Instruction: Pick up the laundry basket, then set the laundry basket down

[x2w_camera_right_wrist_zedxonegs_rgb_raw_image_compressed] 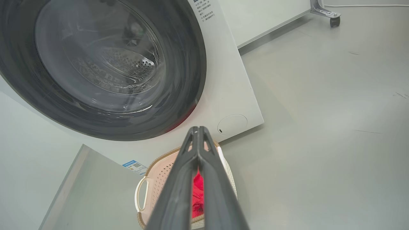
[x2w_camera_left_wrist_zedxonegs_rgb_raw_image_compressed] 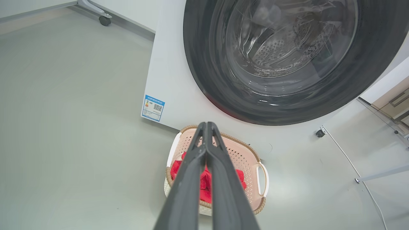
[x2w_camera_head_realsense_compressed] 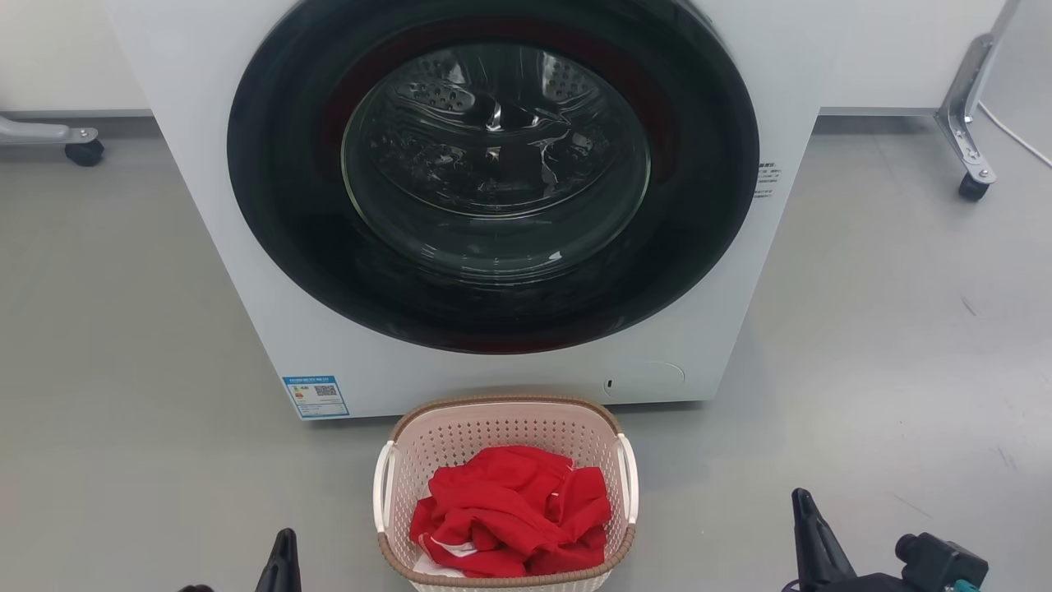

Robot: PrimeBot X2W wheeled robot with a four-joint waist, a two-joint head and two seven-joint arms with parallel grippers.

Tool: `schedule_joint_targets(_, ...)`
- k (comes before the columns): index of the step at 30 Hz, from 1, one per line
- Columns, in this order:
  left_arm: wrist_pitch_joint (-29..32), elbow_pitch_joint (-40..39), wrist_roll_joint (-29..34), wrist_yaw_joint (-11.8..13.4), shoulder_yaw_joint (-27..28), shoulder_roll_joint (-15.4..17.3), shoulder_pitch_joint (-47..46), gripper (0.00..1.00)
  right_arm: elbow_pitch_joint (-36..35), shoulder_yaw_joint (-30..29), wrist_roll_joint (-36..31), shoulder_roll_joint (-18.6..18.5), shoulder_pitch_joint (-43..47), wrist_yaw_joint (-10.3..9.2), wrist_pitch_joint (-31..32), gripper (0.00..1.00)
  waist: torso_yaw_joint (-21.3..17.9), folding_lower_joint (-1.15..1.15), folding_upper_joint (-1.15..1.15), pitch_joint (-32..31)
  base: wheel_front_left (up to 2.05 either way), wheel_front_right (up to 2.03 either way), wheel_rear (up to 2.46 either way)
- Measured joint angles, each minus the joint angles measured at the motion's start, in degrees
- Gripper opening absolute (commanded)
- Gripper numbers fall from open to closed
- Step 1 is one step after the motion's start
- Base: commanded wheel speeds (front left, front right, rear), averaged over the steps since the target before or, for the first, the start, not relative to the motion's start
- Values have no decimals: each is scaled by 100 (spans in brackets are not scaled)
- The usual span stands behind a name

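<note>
Nearest the lens in both wrist views, long dark fingers (x2w_camera_left_wrist_zedxonegs_rgb_raw_image_compressed: 188,179) rising from the bottom edge. Left tool (x2w_camera_left_wrist_zedxonegs_rgb_raw_image_compressed: 206,125) closed, tips pressed together, nothing between them, pointing toward the laundry basket (x2w_camera_left_wrist_zedxonegs_rgb_raw_image_compressed: 244,156) and well apart from it. Right tool (x2w_camera_right_wrist_zedxonegs_rgb_raw_image_compressed: 198,129) closed tip to tip as well, empty, aimed over the basket's right side. In the head view, one dark finger of each at the bottom edge, left tool (x2w_camera_head_realsense_compressed: 283,552) off the basket's left, right tool (x2w_camera_head_realsense_compressed: 809,526) farther off its right, neither touching it.

Laundry basket (x2w_camera_head_realsense_compressed: 493,432) upright on the grey floor (x2w_camera_head_realsense_compressed: 863,370), just in front of the front-loading washing machine (x2w_camera_head_realsense_compressed: 370,378), centred below the round door (x2w_camera_head_realsense_compressed: 493,140). Pale pink perforated walls, brown woven-look rim (x2w_camera_head_realsense_compressed: 505,400), white handles (x2w_camera_head_realsense_compressed: 383,485) on the left and right sides. Inside, a crumpled red garment (x2w_camera_head_realsense_compressed: 509,510) heaped toward the near end, a scrap of white under it at the near left corner.

On the white machine front, a dark ring around clear glass with the perforated steel drum behind. Blue label (x2w_camera_head_realsense_compressed: 316,396) at the lower left of the panel, round flap (x2w_camera_head_realsense_compressed: 645,380) at the lower right. Farther back by the wall, caster wheels (x2w_camera_head_realsense_compressed: 972,187) on metal legs at both sides, and a white cable (x2w_camera_head_realsense_compressed: 1015,136) on the floor at the far right.
</note>
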Motion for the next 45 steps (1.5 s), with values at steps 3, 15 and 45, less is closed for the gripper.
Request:
schedule_joint_targets(3, 52, 30, -256, -26, 45, -7, -23, 0, 10, -82, 207, 4, -14, 41, 54, 0, 5, 0, 0, 1, 0, 0, 0)
schedule_joint_targets(15, 307, 105, -1114, -203, 265, -41, -229, 0, 71, -430, 1131, 23, -115, 201, 327, 0, 25, 0, 0, 3, 0, 0, 0)
schedule_joint_targets(45, 934, 325, -3350, -636, 780, -167, -608, 0, 200, -1282, 3374, 77, -349, 646, 929, 0, 74, 0, 0, 8, 0, 0, 0)
